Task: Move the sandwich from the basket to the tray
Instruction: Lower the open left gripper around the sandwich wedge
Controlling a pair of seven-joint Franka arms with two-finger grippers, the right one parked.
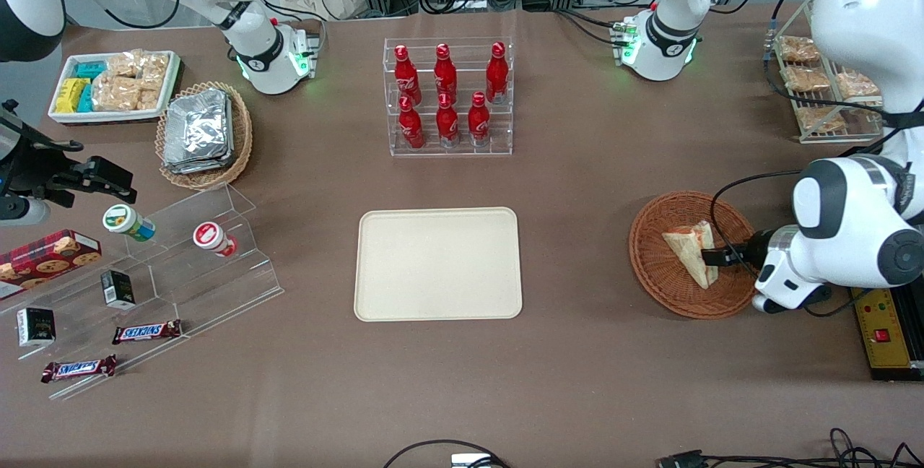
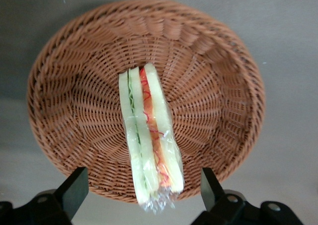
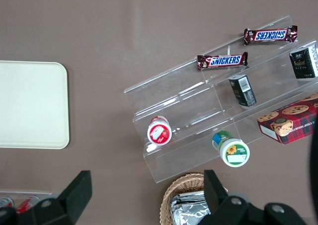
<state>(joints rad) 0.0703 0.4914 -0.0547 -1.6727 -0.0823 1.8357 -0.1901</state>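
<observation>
Sandwich (image 2: 150,140) is lying wrapped in the basket (image 2: 74,76), standing on edge. Gripper (image 2: 144,192) is hanging just above it, fingers (image 2: 74,187) spread wide, not touching. Tray (image 1: 438,263) is sitting well apart, toward the parked arm's end.

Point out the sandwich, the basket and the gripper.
sandwich (image 2: 149,135): left wrist view, on its layered edge.
basket (image 1: 653,266): front view, on bare woven floor.
gripper (image 2: 144,190): left wrist view, midway between its open fingers, over the sandwich.

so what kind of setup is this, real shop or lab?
Probably a lab mock-up of a snack counter: bottle rack, Snickers bars on acrylic steps, cables at the table's edge. The gripper hovers open over the sandwich in the basket.
</observation>
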